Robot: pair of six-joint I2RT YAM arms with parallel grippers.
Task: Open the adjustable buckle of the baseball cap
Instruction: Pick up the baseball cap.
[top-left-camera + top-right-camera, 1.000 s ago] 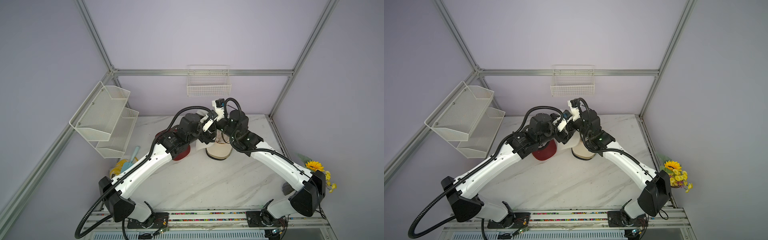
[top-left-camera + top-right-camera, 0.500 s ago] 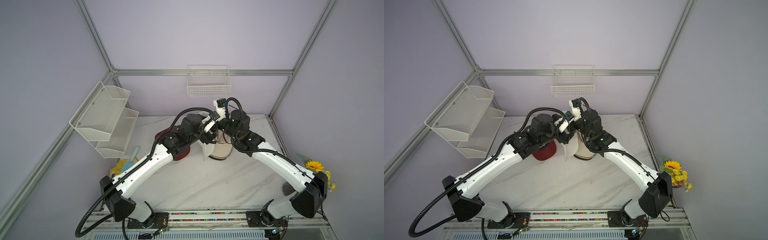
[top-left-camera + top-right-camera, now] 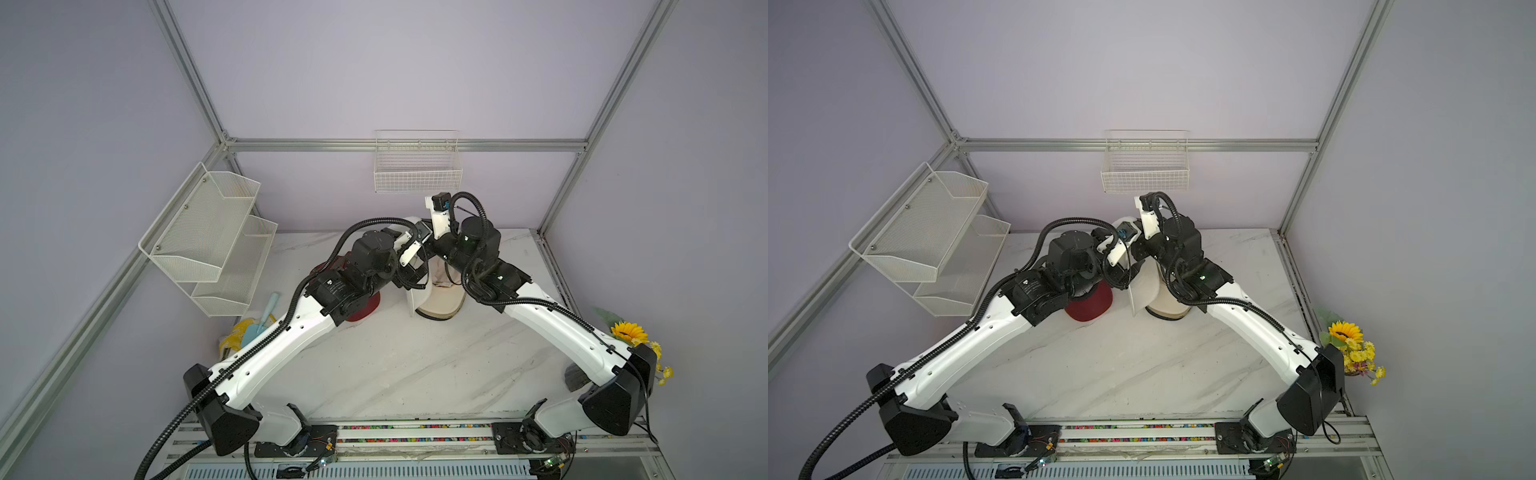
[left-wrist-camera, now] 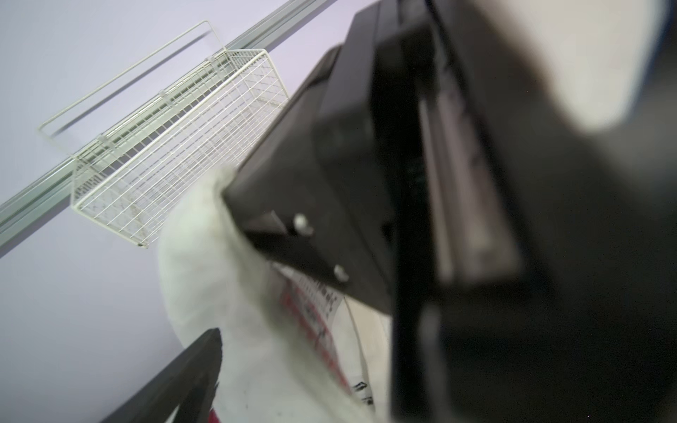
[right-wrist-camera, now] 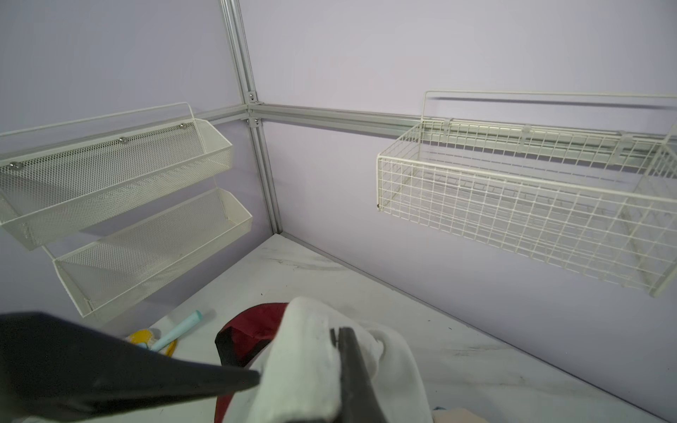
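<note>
Both arms reach from the front rail and converge at the back centre of the table point(image 3: 395, 365), forming an arch. The left arm point(image 3: 291, 336) rises from its low outer elbow, with its wrist turned in toward the right arm point(image 3: 557, 328), which mirrors it from the opposite side with its wrist camera raised highest.

The baseball cap point(image 3: 442, 299), white, hangs at the meeting point of the two wrists, above a cream cap and a dark red cap point(image 3: 1090, 305). Its crown is lifted and its brim hangs clear of the table.

The right gripper point(image 5: 296, 353) is closed tight, pinching a fold of the cap's white fabric between its dark fingers.

The left gripper point(image 3: 415, 270) stands with its jaws spread wide. In the left wrist view one finger point(image 4: 190, 370) shows beside the white fabric, with a printed label close by. I cannot tell whether it touches the cloth, and it holds nothing that I can see.

The buckle itself cannot be made out in any view.
</note>
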